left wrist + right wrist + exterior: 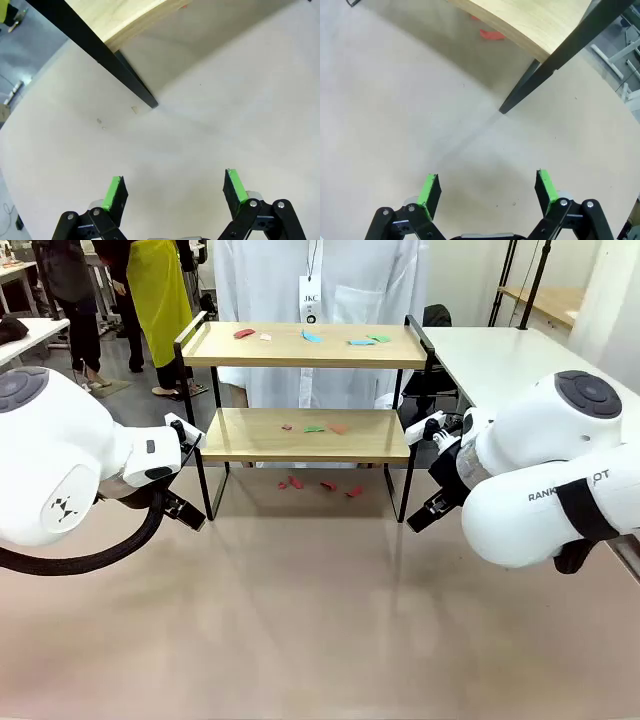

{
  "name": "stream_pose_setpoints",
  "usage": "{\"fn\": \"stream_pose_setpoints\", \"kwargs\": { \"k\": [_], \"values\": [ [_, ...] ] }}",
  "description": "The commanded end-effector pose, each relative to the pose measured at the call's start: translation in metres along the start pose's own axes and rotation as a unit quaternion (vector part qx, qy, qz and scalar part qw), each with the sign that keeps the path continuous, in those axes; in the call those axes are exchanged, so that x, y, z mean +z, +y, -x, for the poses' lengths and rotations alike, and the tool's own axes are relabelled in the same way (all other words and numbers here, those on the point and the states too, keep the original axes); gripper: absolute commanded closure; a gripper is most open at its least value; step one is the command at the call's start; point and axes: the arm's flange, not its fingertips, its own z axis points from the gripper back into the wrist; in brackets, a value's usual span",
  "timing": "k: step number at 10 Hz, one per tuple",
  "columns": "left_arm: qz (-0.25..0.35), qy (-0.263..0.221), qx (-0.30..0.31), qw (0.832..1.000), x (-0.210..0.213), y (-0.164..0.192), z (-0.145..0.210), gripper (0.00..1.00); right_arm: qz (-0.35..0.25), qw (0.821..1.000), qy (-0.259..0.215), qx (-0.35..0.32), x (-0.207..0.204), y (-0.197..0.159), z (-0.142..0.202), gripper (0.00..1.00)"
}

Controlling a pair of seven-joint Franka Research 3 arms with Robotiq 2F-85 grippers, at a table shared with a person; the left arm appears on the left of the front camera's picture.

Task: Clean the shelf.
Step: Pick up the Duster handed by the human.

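Note:
The shelf (300, 435) stands at the far middle of the table, two light wooden boards on a thin black frame. Small paper scraps, red, blue, green and white, lie on its top board (312, 337), on the lower board (316, 428) and on the table beneath (322, 484). My left gripper (174, 192) hangs open and empty over bare table just short of the shelf's left front leg (131, 84). By the right front leg (525, 90) my right gripper (488, 192) also stands open with nothing in it. A red scrap (492, 34) shows under the lower board.
A person in a white shirt (320, 280) stands right behind the shelf. Another white table (510, 360) adjoins at the back right. The near half of the beige tabletop (320, 620) is bare. More people stand at the back left.

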Motion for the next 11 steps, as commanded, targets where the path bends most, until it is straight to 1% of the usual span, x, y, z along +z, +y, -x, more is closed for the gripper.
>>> {"fn": "stream_pose_setpoints", "kwargs": {
  "k": [1, 10, 11],
  "values": [
    [0.0, 0.0, 0.0, 1.0, 0.0, 0.0, 0.0, 0.0, 0.0, 1.0, 0.0, 0.0, 0.0, 0.0, 0.0, 0.0],
    [0.0, 0.0, 0.0, 1.0, 0.0, 0.0, 0.0, 0.0, 0.0, 1.0, 0.0, 0.0, 0.0, 0.0, 0.0, 0.0],
    [0.03, -0.013, 0.004, 0.999, 0.023, 0.009, -0.013, 0.0, 0.006, 1.0, -0.017, -0.003, 0.02, -0.01, -0.023, 0.0]
  ]
}}
